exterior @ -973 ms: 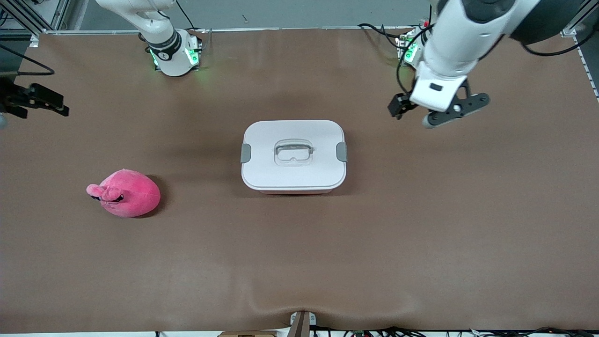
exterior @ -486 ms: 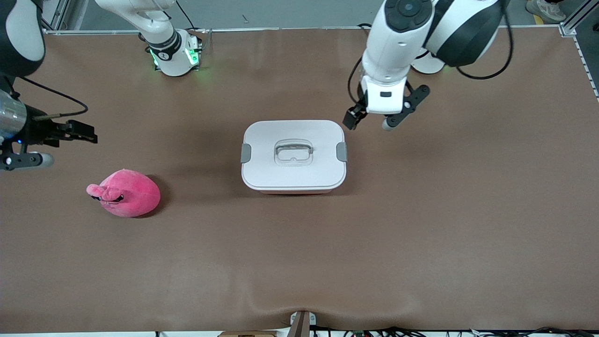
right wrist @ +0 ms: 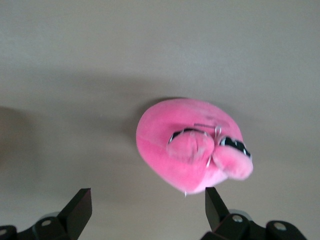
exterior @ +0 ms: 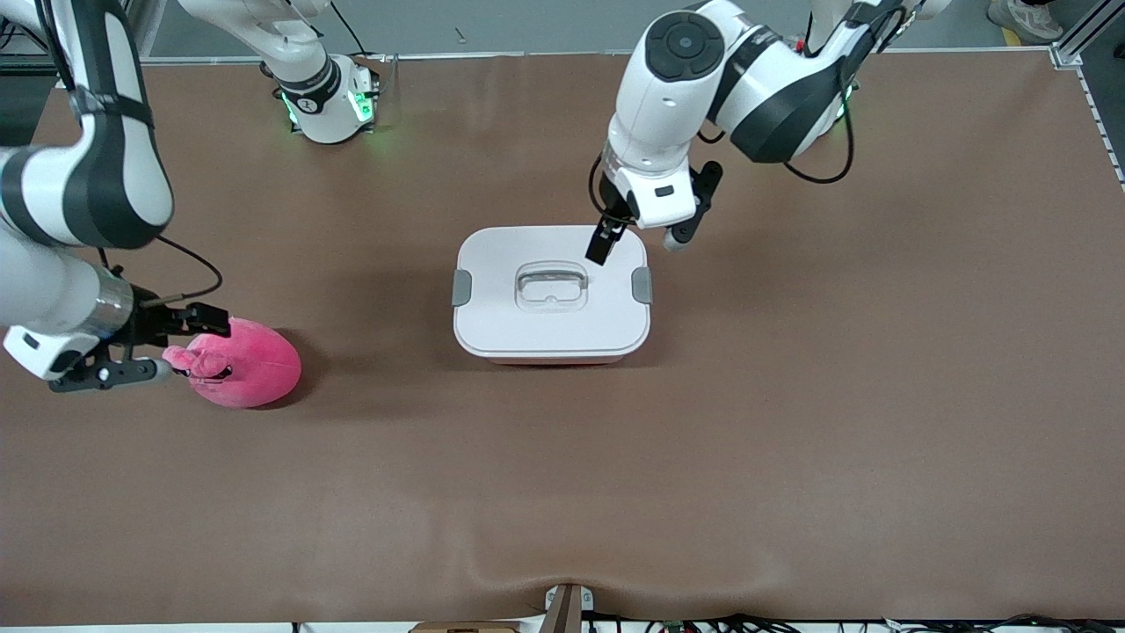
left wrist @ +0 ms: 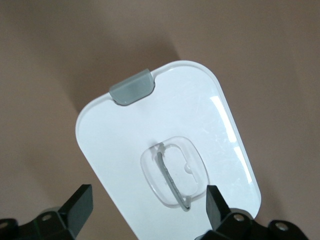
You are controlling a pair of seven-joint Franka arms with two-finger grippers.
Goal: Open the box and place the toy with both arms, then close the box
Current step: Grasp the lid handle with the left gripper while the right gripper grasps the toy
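The box [exterior: 551,334], a pale pink tub, stands shut at the table's middle under its white lid [exterior: 492,325], with a grey clip [exterior: 461,287] at each end and a clear handle [exterior: 550,287]. My left gripper [exterior: 615,236] is open and empty over the lid, by the handle on the left arm's side. In the left wrist view the lid [left wrist: 120,140], handle [left wrist: 175,170] and one clip [left wrist: 132,86] show past the open gripper [left wrist: 147,207]. The pink toy [exterior: 250,362] lies toward the right arm's end. My right gripper [exterior: 195,338] is open at its snout; the right wrist view shows the toy [right wrist: 192,145] ahead of the gripper [right wrist: 145,207].
The brown table mat [exterior: 791,422] has a low wrinkle [exterior: 562,571] at the edge nearest the camera. The right arm's base [exterior: 330,101] with green lights stands at the table's top edge.
My left gripper has moved from beside the box's corner to over the lid near the handle. My right gripper has come down and across to the toy's snout. Box and toy have not moved.
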